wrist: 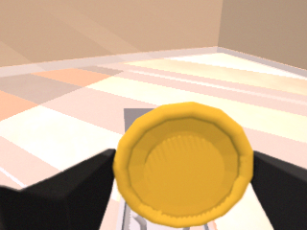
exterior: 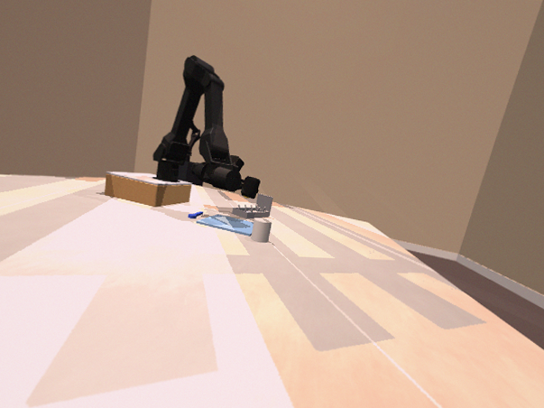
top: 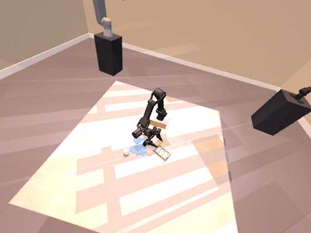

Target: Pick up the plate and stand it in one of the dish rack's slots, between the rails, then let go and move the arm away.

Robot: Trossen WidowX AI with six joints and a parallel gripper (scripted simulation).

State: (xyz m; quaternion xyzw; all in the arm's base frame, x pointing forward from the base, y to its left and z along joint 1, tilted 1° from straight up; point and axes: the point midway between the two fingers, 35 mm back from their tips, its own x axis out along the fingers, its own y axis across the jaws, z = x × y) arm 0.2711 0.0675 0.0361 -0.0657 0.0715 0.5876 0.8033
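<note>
Near the dish rack (top: 169, 155) (exterior: 251, 214) (wrist: 126, 220) on the table (top: 143, 229) (exterior: 395, 389) (wrist: 53, 139), yellow plate (top: 160, 143) (wrist: 184, 165) is held edge-to-edge by the end effector (top: 159, 144) (wrist: 181, 158), tilted up; pickup done, slot seating apparently not done, release and retreat left.

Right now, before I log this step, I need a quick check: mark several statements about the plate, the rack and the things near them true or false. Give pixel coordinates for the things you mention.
1. The yellow plate (top: 159, 143) (wrist: 184, 165) is held in the tool (top: 159, 144) (wrist: 181, 158). True.
2. The plate stands released in a slot of the dish rack (top: 162, 152) (exterior: 251, 213). False: the tool grips it.
3. The grey cylinder (top: 126, 154) (exterior: 261, 231) lies on its side. False: it stands upright.
4. A blue flat sheet (top: 138, 149) (exterior: 227, 224) lies beside the rack. True.
</note>
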